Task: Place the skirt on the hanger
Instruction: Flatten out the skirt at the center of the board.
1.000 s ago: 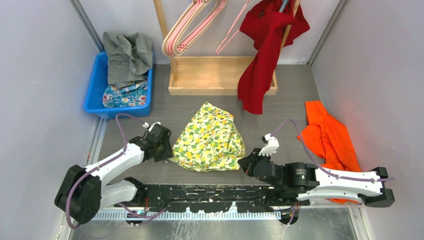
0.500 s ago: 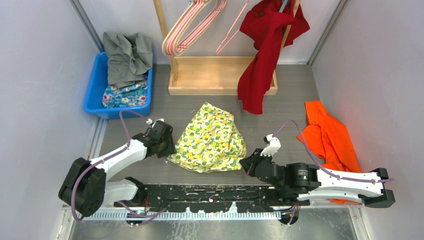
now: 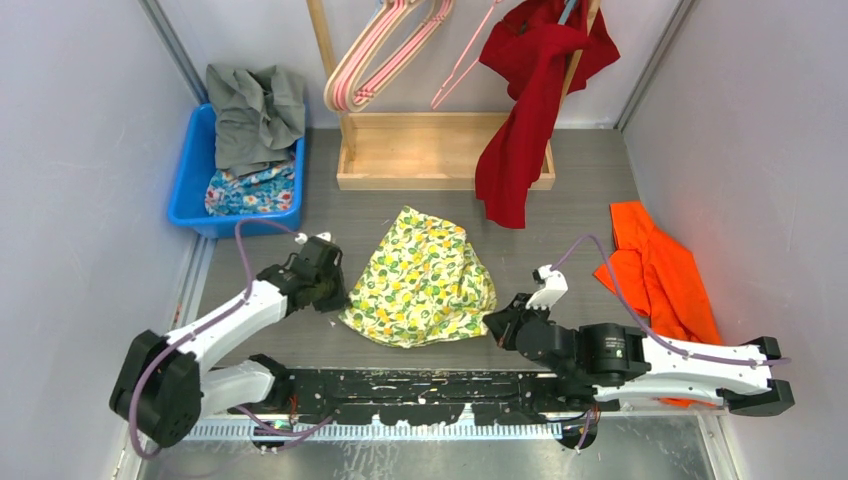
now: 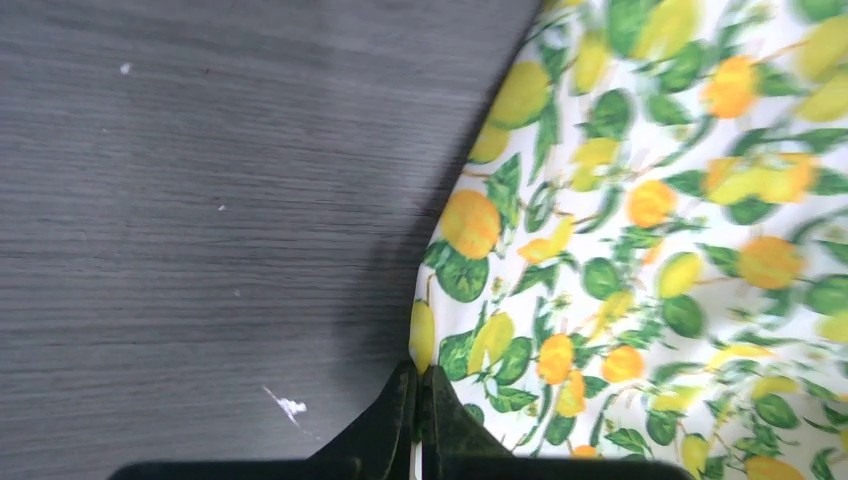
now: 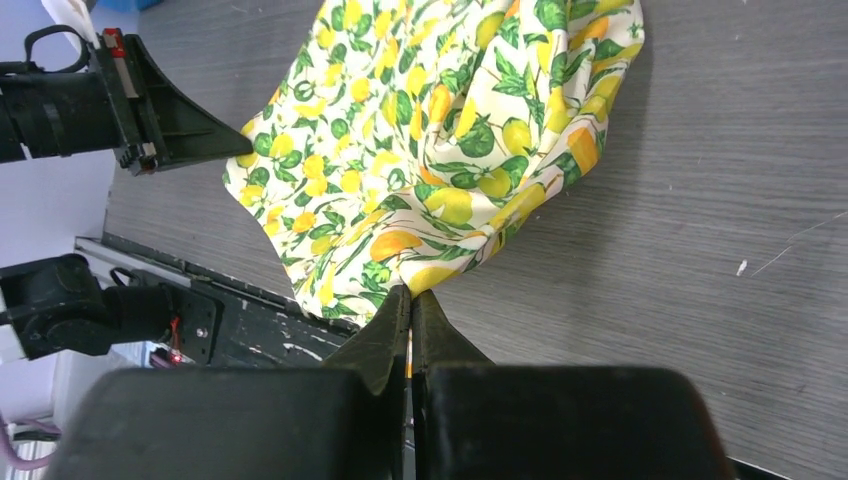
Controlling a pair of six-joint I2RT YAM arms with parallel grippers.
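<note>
Lemon-print skirt lies crumpled on the grey table between the two arms, well apart from the pink hangers on the wooden rack at the back. Left gripper sits low at the skirt's left hem, fingers pressed together on the cloth edge. Right gripper is at the near right corner, jaws likewise closed, pinching a fold of fabric.

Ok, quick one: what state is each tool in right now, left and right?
Left tool: closed, pinching the edge of the skirt.
Right tool: closed, pinching the skirt's opposite edge.
</note>
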